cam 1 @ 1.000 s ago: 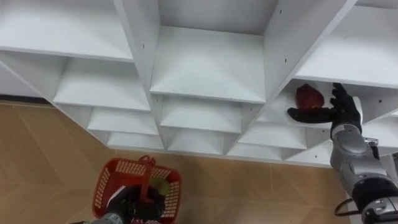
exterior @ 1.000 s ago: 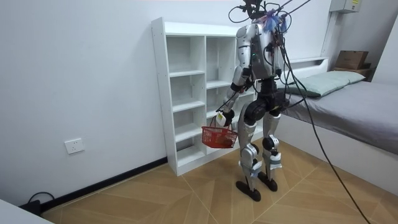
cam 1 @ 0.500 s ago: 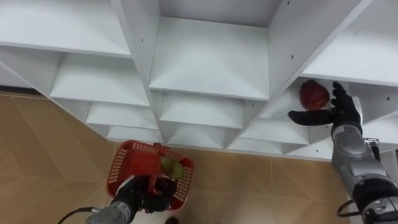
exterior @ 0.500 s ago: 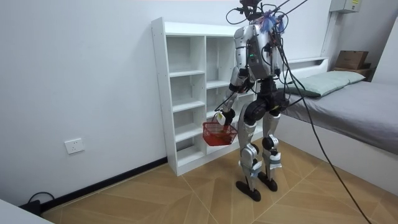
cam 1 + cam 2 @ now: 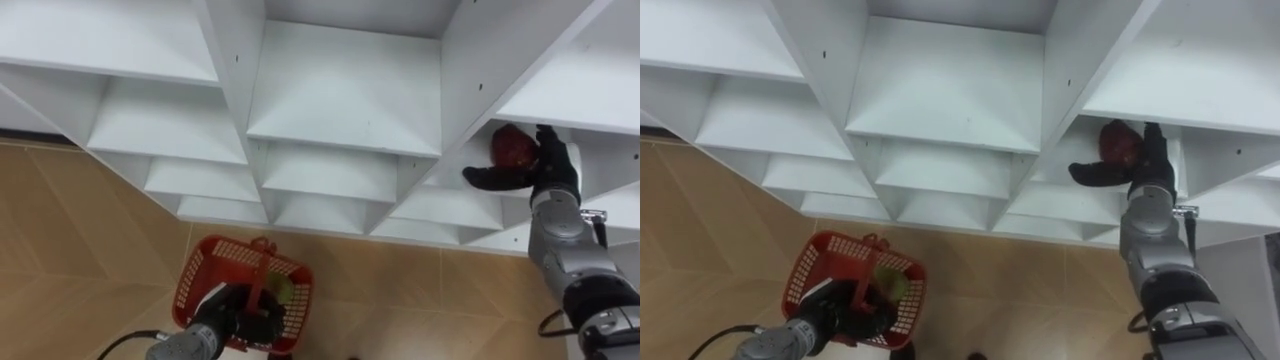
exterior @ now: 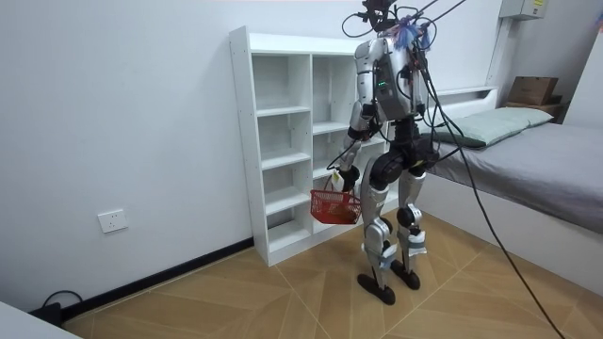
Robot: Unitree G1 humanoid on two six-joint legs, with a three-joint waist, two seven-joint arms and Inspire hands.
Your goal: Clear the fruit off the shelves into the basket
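Observation:
A dark red fruit lies in a shelf compartment of the white closet, at the right. My right hand is open against it, straight fingers along the fruit's right side and the thumb stretched out below it. Low down, my left hand is shut on the handle of a red basket, which holds a green fruit. In the room view I stand facing the closet with the basket hanging in front of its lower shelves.
The closet's other compartments in sight hold nothing. Wooden floor lies below the shelves. In the room view a bed stands behind me at the room view's right, and a white wall runs to the room view's left.
My right hand has moved in on the red fruit, so fingers and thumb now lie against it. The basket has swung a little in my left hand. The head camera has shifted slightly.

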